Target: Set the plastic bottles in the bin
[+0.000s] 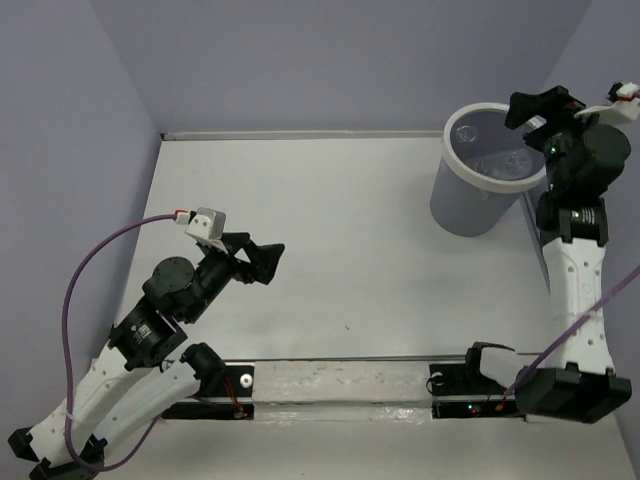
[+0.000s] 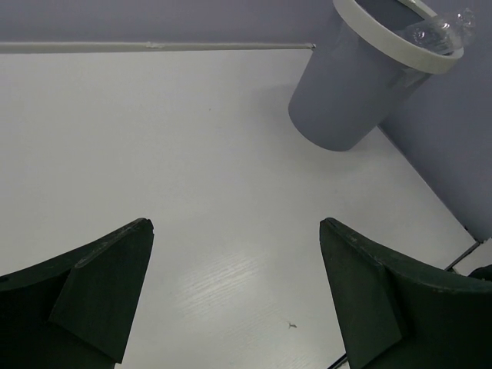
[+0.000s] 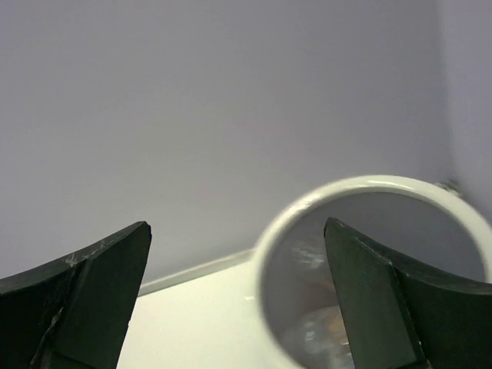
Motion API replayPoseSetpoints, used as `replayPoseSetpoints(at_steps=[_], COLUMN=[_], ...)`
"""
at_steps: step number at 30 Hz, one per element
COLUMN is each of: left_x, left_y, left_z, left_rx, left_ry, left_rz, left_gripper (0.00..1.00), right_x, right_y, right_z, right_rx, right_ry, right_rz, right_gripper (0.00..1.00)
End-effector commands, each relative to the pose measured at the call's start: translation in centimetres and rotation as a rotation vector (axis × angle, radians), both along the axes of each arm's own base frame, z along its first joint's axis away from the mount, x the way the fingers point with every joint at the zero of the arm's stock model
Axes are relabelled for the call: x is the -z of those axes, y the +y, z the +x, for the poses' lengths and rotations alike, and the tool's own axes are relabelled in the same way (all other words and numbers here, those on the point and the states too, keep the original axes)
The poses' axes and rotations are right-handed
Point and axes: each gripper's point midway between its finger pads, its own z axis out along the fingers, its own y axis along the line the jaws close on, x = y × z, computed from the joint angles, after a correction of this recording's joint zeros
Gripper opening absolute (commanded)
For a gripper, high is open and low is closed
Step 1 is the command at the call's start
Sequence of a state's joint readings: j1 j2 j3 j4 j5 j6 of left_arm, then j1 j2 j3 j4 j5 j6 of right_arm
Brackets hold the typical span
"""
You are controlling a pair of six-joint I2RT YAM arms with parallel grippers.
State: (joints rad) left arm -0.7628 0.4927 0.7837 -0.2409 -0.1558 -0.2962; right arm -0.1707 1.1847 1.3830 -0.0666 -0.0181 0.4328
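Note:
The bin (image 1: 470, 205), grey with a white rim, stands at the far right of the table. Clear plastic bottles (image 1: 498, 160) lie inside it. My right gripper (image 1: 527, 112) hangs just over the bin's right rim, open with nothing between its fingers. The right wrist view looks past the open right gripper (image 3: 237, 224) at the bin's rim (image 3: 307, 204) and blurred bottles (image 3: 315, 330) inside. My left gripper (image 1: 265, 260) hovers open and empty over the left middle of the table. The left wrist view shows the left gripper (image 2: 234, 224), the bin (image 2: 346, 92) and a clear bottle (image 2: 442, 31) at its rim.
Purple walls close the table (image 1: 340, 220) at the back and on both sides, and the bin stands close to the right wall. A metal rail (image 1: 340, 375) runs along the near edge between the arm bases. A small dark speck (image 2: 292, 326) marks the tabletop.

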Motion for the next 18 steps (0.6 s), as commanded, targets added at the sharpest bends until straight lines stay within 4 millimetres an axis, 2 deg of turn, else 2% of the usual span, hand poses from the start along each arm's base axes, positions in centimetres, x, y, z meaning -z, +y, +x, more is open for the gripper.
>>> replayPoseSetpoints(at_steps=[1, 2, 3, 5, 6, 7, 8, 13, 16, 18], left_x=[-1.8, -2.6, -3.3, -5.4, -7.2, -8.2, -9.3, -13.8, -15.0, -15.9], left_y=[0.0, -0.2, -0.1, 0.1, 0.4, 0.6, 0.6, 1.2, 1.0, 0.8], left_z=[0.4, 0.4, 0.3, 0.2, 0.0, -0.1, -0.3, -1.6, -2.1, -2.4], left_rx=[-0.007, -0.002, -0.006, -0.012, -0.013, -0.016, -0.008, 0.016, 0.043, 0.063], left_ry=[-0.051, -0.062, -0.068, -0.102, -0.136, -0.154, -0.179, -0.285, -0.316, -0.322], left_rz=[-0.033, -0.051, -0.068, -0.104, -0.142, -0.16, -0.182, -0.28, -0.304, -0.326], left_gripper=[0.99, 0.99, 0.99, 0.99, 0.99, 0.99, 0.99, 0.99, 0.99, 0.99], right_x=[-5.4, -4.7, -4.3, -3.2, -3.4, -3.1, -2.4, -2.4, -3.3, -3.6], right_y=[8.2, 10.5, 11.9, 14.0, 15.5, 16.1, 16.8, 18.0, 18.3, 18.4], right_z=[-6.7, -8.6, -9.7, -12.4, -14.5, -15.7, -17.7, -22.8, -25.6, -26.5], right_rx=[-0.415, -0.551, -0.629, -0.765, -0.873, -0.91, -0.958, -0.99, -0.964, -0.947], right_ry=[-0.232, -0.233, -0.23, -0.249, -0.28, -0.291, -0.302, -0.343, -0.372, -0.386], right_rz=[0.04, 0.058, 0.067, 0.066, 0.063, 0.061, 0.048, -0.053, -0.109, -0.144], right_gripper=[1.0, 1.0, 1.0, 1.0, 1.0, 1.0, 1.0, 1.0, 1.0, 1.0])
